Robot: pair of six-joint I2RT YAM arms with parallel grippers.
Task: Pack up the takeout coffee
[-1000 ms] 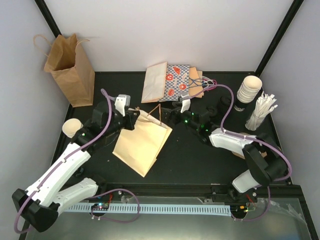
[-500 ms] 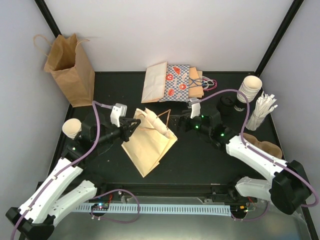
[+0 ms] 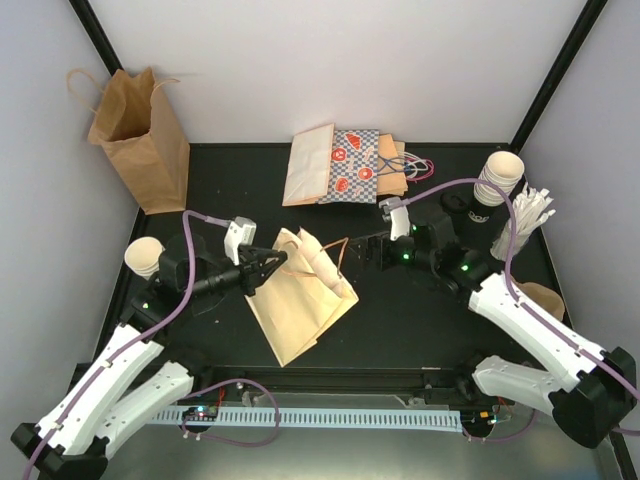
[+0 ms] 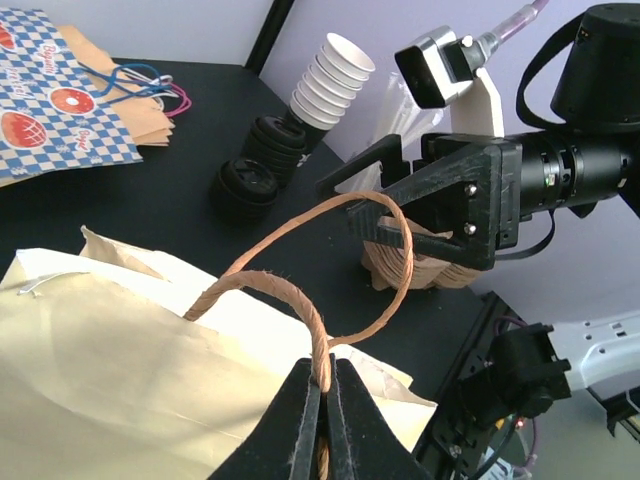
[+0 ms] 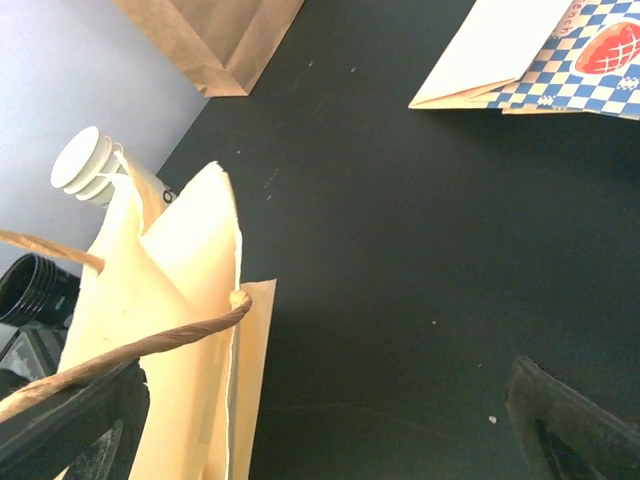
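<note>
While the left gripper (image 4: 322, 380) is pressed together on the twisted handle (image 4: 262, 288) of the cream paper bag (image 3: 295, 305), the right gripper (image 3: 355, 250) is spread wide at the loop's far end. The white cups (image 3: 497, 178) sit stacked at the table's (image 3: 400, 330) far right corner, well apart from the bag.

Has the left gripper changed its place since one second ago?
Yes. Seen from above, the left gripper has shifted toward the near side, farther away from the standing brown bag.

Cream bag (image 3: 298, 300) lies centre, flat bags (image 3: 340, 165) behind it, cup stack (image 3: 498, 180) back-R, brown bag (image 3: 140, 145) back-L.
</note>
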